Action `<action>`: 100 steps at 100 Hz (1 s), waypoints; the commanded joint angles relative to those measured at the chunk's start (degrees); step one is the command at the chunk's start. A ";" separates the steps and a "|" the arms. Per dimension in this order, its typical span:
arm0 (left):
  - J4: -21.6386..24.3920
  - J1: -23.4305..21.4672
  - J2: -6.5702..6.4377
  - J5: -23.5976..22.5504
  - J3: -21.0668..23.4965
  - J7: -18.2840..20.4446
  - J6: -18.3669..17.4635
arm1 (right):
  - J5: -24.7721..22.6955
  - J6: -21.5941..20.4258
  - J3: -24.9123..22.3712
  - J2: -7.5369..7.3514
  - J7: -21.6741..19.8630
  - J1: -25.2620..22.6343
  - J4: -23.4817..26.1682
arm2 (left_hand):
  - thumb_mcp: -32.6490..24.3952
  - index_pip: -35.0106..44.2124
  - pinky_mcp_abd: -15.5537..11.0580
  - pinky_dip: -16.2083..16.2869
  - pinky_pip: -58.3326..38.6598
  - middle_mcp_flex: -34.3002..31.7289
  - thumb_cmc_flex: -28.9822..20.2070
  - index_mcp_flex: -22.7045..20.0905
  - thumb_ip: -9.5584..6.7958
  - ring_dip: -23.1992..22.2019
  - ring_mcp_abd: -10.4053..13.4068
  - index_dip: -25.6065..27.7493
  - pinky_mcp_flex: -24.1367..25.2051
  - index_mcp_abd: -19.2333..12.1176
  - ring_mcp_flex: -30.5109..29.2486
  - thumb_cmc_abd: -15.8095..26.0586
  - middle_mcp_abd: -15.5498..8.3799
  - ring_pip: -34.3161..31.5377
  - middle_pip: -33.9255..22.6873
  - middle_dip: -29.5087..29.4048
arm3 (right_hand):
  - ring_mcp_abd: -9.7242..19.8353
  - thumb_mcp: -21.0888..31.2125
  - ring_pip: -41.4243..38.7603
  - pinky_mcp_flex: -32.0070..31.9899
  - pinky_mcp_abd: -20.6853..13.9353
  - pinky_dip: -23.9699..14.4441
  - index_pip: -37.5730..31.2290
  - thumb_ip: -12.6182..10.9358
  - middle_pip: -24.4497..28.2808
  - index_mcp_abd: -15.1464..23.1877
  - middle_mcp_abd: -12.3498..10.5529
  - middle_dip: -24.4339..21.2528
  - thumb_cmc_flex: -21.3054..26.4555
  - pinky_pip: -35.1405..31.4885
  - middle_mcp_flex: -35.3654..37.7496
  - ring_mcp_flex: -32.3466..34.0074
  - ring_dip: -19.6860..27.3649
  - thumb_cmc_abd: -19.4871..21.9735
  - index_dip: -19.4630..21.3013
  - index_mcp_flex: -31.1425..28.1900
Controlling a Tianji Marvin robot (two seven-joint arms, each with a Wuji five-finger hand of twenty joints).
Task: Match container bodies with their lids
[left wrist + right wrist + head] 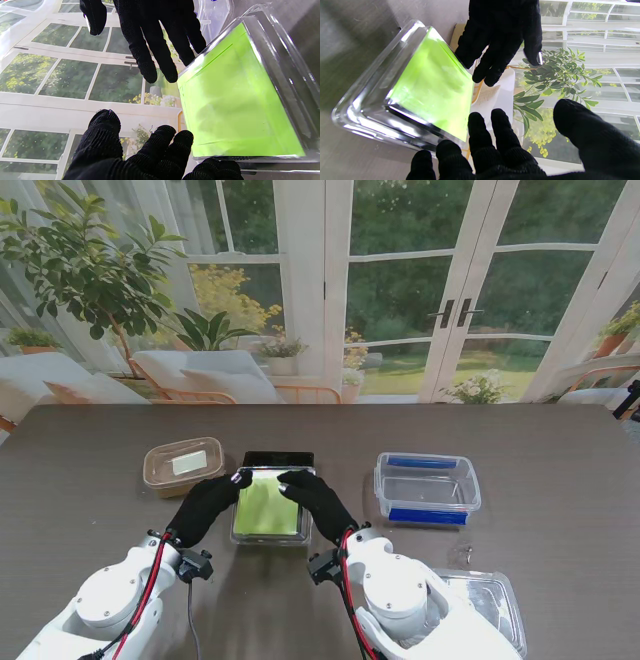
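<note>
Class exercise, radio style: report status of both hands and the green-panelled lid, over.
Left hand and right hand open, fingers spread at the sides of the clear lid with the green panel. Grip on lid unclear. Blue-handled tub and brown tub stand apart. Nothing blocking.

The table (560, 560) is seen as dark wood-grain laminate with a matt, finely streaked surface. Both the left hand (205, 505) and the right hand (315, 495) are covered in black knitted cloth, rough and matt, the weave being clearest on the fingers (147, 70). The green-panelled lid (268, 508) at the centre of the frame is made of clear glossy plastic with bright highlights along its rim, its green panel smooth and matt. The blue-clipped container (428, 488) at centre right is clear, shiny plastic; the tan container (183, 466) at centre left looks translucent and duller.
</note>
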State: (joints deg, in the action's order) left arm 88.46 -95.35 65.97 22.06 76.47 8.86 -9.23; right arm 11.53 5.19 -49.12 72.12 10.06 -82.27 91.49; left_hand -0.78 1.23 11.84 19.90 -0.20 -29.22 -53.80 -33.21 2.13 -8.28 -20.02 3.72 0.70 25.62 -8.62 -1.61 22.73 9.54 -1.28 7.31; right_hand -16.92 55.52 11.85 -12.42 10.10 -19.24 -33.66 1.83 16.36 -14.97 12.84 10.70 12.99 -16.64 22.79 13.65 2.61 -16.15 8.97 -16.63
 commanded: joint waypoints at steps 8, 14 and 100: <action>1.03 2.04 1.09 0.64 -0.76 2.44 1.22 | 1.28 0.45 0.90 1.50 -1.89 1.47 -0.28 | 1.47 -0.27 -4.58 2.09 -6.14 -0.54 -0.09 -0.24 -1.47 -3.25 4.02 -0.15 -3.60 -0.09 -5.31 1.99 -1.17 -11.15 0.15 0.45 | 6.01 -0.03 -11.39 18.09 -3.11 -1.24 0.14 1.81 0.01 -0.13 0.47 0.22 0.74 -0.60 -0.09 6.95 -5.21 -0.44 -0.22 -0.97; 0.82 2.76 1.12 0.93 -0.76 2.76 1.87 | 1.83 0.68 0.94 1.68 -1.89 2.00 -0.73 | 1.51 -0.29 -4.68 2.08 -6.13 -0.40 -0.02 -0.18 -1.46 -3.22 4.11 -0.15 -3.57 -0.08 -5.18 1.99 -1.25 -11.10 0.19 0.43 | 6.03 -0.02 -11.38 18.11 -3.07 -1.26 0.11 1.81 0.02 -0.19 0.48 0.23 0.77 -0.59 -0.08 6.93 -5.21 -0.48 -0.21 -1.03; -5.36 11.63 1.88 3.15 -0.45 5.74 10.07 | 8.74 1.49 3.13 5.29 -1.40 11.88 -10.08 | 1.49 -0.32 -4.97 2.14 -6.11 -0.19 0.01 -0.01 -1.47 -3.17 4.28 -0.18 -3.21 -0.24 -4.89 2.09 -1.33 -11.10 0.17 0.43 | 5.87 0.00 -11.42 18.16 -3.05 -1.50 0.14 1.86 0.05 -0.35 0.58 0.24 1.01 -0.52 -0.12 7.15 -5.24 -0.58 -0.18 -1.06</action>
State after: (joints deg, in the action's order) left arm 82.86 -84.36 66.61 24.39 76.78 12.48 0.34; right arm 20.00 6.74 -46.73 75.79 10.18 -71.22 80.69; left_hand -0.78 1.23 11.71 19.21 1.74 -29.22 -53.80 -33.21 2.13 -8.28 -20.02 3.72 1.41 25.62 -8.60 -1.61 22.73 9.54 -1.29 7.31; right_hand -21.96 55.52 14.04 -12.41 10.07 -19.28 -33.66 1.83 16.36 -14.97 12.91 10.70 13.05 -16.64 22.79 13.64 2.64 -16.15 8.97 -16.63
